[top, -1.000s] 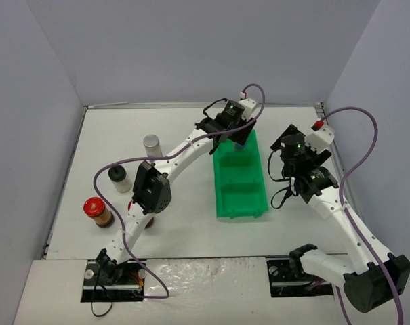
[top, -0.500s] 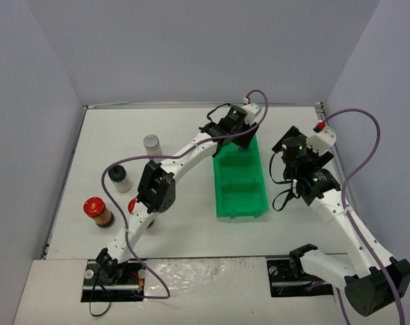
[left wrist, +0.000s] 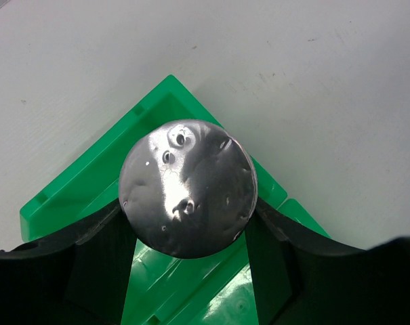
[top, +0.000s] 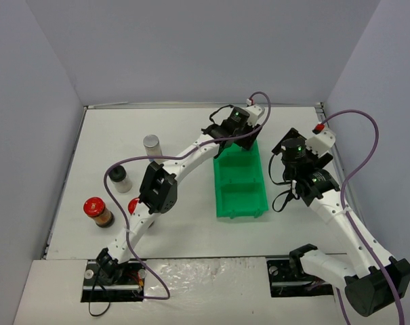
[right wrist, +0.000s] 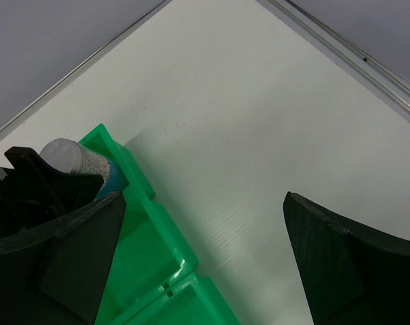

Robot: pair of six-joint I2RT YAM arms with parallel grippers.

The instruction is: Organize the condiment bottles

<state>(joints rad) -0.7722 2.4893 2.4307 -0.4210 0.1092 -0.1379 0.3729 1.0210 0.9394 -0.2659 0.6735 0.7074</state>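
Note:
My left gripper (top: 236, 130) is shut on a silver-lidded spice jar (left wrist: 188, 188) and holds it over the far end of the green bin (top: 242, 214). In the left wrist view the jar fills the space between the fingers (left wrist: 272, 250). The same jar (right wrist: 69, 154) shows in the right wrist view. My right gripper (top: 294, 157) is open and empty to the right of the bin. On the left stand a silver-lidded jar (top: 151, 143), a black-lidded jar (top: 118, 177) and a red-lidded jar (top: 96, 210). A second red lid (top: 132, 205) shows partly behind the left arm.
The green bin (right wrist: 147, 233) has several compartments; the middle and near ones hold nothing that I can see. Grey walls close the table at the back and on both sides. The left arm's purple cable loops over the jars on the left.

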